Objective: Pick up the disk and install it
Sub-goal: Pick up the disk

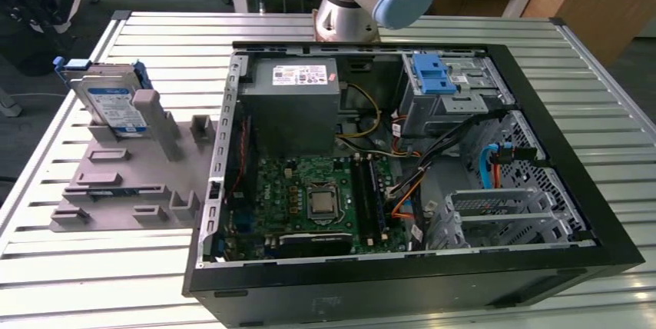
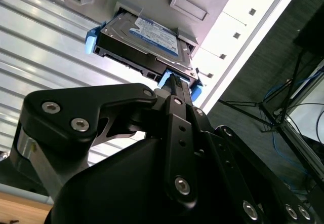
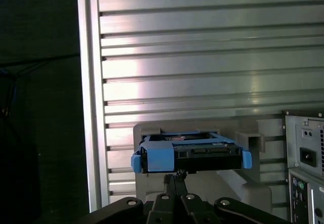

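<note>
Closest to us in both wrist views, the gripper (image 2: 176, 83) (image 3: 175, 176) shows 2 fingers that look pressed together, gripping nothing, though their tips are hard to make out against the disk (image 2: 144, 36) (image 3: 202, 155) (image 1: 110, 102). We see the disk standing upright in a grey fixture (image 1: 134, 183), beside the open computer case (image 1: 410, 287).
</note>
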